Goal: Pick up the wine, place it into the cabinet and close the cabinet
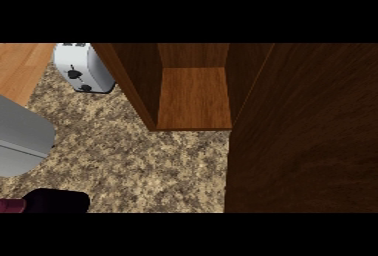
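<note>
Head view: we saw a speckled stone bench (140,160) with an open wooden cabinet (193,100), its door (303,130) swung wide at the right. A white toaster (83,67) stood just beside the cabinet's left wall. A dark shape with a maroon end, which we took for the wine (52,201), lay at the lower left, well apart from the shelf. We judged the carry risky: the bottle could strike the cabinet wall or the toaster. No arm showed. No hand was visible, so we cannot tell whether either was open or closed.
</note>
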`<action>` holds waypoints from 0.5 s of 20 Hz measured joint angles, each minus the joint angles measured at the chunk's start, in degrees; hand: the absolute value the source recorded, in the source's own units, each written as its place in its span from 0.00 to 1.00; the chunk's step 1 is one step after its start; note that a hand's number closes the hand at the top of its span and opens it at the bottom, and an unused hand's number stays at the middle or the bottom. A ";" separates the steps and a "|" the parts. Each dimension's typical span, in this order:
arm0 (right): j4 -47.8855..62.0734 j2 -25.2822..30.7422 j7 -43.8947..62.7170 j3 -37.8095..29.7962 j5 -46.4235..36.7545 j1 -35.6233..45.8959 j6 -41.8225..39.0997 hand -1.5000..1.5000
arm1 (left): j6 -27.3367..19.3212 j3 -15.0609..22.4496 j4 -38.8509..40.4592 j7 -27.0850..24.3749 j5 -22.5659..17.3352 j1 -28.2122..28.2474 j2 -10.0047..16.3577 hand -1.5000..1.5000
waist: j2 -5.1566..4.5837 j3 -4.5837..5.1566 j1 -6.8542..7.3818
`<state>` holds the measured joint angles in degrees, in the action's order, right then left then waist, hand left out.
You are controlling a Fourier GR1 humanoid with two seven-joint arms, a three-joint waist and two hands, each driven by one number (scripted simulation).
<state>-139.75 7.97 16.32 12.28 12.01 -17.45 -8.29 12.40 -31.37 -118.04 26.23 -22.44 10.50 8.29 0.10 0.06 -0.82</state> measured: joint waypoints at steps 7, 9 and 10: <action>0.10 0.31 -1.58 -1.39 0.20 -1.68 -1.82 0.00 | 3.00 -1.37 11.49 -12.24 6.51 0.79 -0.98 0.00 | -0.01 -0.01 0.06; 0.31 0.30 -1.69 -1.95 0.39 -1.46 -2.34 0.00 | 3.70 -1.08 15.36 -15.19 8.16 0.40 -1.12 0.00 | -0.04 -0.02 0.07; 0.35 0.16 -1.88 -1.95 0.45 -1.71 -2.55 0.00 | 4.14 -0.74 16.65 -16.34 8.78 0.71 -1.51 0.00 | -0.03 -0.02 0.10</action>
<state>-139.40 8.13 14.44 10.33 12.47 -19.16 -10.84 16.54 -32.11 -101.39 9.90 -13.66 11.21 6.77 0.07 0.04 -0.72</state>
